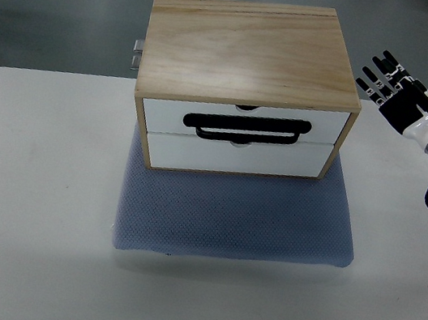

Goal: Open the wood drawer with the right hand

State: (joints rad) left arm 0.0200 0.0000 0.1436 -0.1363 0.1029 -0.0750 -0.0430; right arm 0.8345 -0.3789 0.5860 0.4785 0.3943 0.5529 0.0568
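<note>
A wooden drawer box (249, 51) with two white drawer fronts stands on a blue-grey mat (233, 217). The upper drawer front (245, 120) carries a black loop handle (248, 128), and the lower drawer front (239, 154) sits below it. Both drawers look pushed in flush. My right hand (384, 78) hovers to the right of the box, lower than its top, fingers spread and holding nothing. It is clear of the box's right side by a small gap. The left arm does not show.
The white table (26, 202) carries the mat and box. Its front edge runs along the bottom of the picture, with grey floor beyond the far edge. A small metal fitting (136, 55) sticks out behind the box's left side.
</note>
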